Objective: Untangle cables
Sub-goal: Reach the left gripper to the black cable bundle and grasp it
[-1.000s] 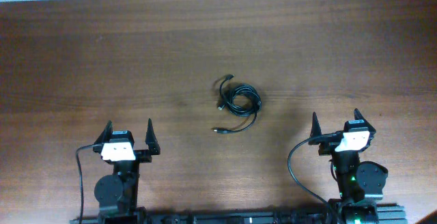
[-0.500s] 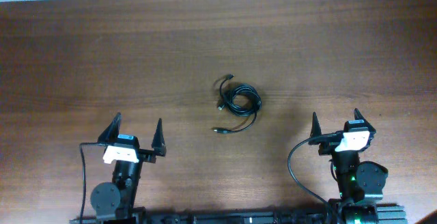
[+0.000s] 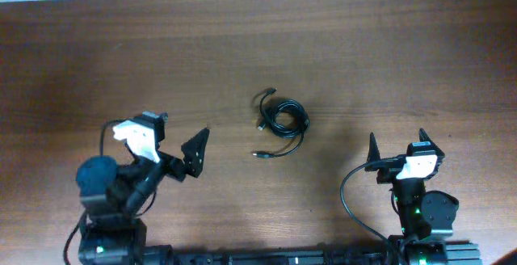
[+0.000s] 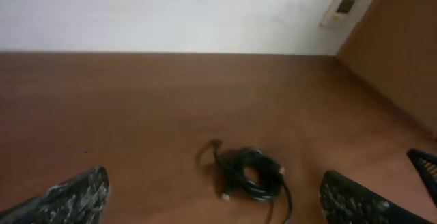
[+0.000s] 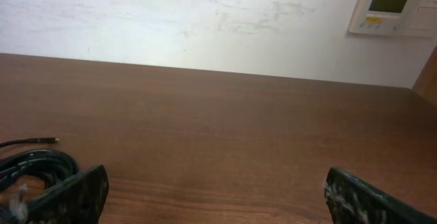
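The cables (image 3: 283, 121) lie as one small black coiled bundle with loose plug ends on the middle of the brown table. My left gripper (image 3: 179, 136) is open and empty, turned towards the bundle from its lower left, still apart from it. In the left wrist view the bundle (image 4: 249, 176) lies ahead between the open fingers (image 4: 214, 181). My right gripper (image 3: 397, 144) is open and empty at the lower right. In the right wrist view its fingers (image 5: 217, 176) frame bare table, with the bundle (image 5: 31, 166) at the far left edge.
The wooden table (image 3: 404, 55) runs to a white wall at the back. A wall thermostat (image 5: 389, 5) shows in the right wrist view. Each arm's thick black wire (image 3: 349, 192) loops near its base.
My left arm has lifted from its rest pose and swung right, turning its open gripper towards the cable bundle. The right arm and the cables have not moved.
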